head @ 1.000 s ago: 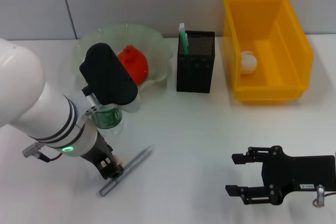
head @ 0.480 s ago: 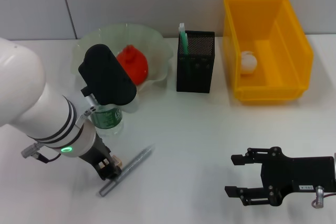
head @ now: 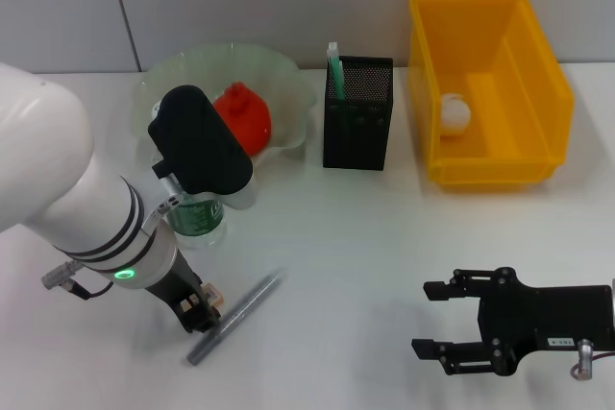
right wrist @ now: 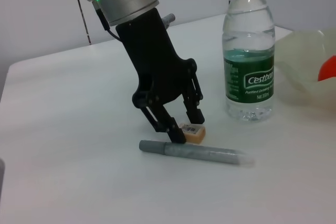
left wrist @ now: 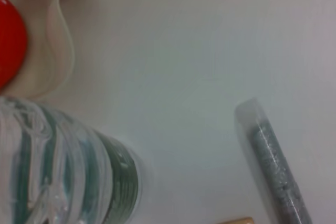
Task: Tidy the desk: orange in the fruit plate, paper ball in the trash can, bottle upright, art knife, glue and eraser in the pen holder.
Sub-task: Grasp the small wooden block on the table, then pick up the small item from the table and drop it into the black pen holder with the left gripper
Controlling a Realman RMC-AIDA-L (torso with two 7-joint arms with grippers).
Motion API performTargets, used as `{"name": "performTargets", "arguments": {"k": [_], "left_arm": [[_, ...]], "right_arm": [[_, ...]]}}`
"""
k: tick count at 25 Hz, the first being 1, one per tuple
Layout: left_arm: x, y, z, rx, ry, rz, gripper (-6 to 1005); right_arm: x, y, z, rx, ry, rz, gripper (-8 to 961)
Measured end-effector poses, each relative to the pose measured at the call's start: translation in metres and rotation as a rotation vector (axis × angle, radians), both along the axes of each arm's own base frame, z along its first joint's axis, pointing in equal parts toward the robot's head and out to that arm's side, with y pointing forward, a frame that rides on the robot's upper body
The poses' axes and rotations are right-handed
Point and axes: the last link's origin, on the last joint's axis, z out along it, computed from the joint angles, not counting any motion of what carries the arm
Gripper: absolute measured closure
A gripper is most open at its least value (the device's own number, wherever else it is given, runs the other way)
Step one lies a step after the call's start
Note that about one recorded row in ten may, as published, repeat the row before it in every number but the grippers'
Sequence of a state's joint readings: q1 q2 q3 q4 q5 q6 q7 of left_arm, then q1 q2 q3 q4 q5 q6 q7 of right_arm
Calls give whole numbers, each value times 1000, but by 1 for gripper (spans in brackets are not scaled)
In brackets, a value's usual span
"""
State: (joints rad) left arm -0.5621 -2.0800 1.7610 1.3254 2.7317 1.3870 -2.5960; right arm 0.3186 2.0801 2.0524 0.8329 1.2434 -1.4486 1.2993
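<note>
Your eraser lies on the table at the near left, between the spread fingers of the left gripper, which are not yet closed on it. The grey art knife lies just beside it. Behind them the bottle stands upright, with the orange in the fruit plate beyond. The right gripper waits open at the near right.

Bright even light, soft shadows; left wrist view blurred, probably defocused.
</note>
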Motion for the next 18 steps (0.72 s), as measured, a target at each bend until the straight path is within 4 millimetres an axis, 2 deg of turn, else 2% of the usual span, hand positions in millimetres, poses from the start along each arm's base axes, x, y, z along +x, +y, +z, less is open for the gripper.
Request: {"name": "performTargets", "arguments": {"k": [12, 18], "left_arm": [[2, 0, -1, -7, 4, -10, 699], [3, 2, -1, -1, -1, -12, 742]], "right_arm": [[1, 0, 0, 2, 1, -3, 212], [1, 0, 0, 4, 0, -4, 213]]}}
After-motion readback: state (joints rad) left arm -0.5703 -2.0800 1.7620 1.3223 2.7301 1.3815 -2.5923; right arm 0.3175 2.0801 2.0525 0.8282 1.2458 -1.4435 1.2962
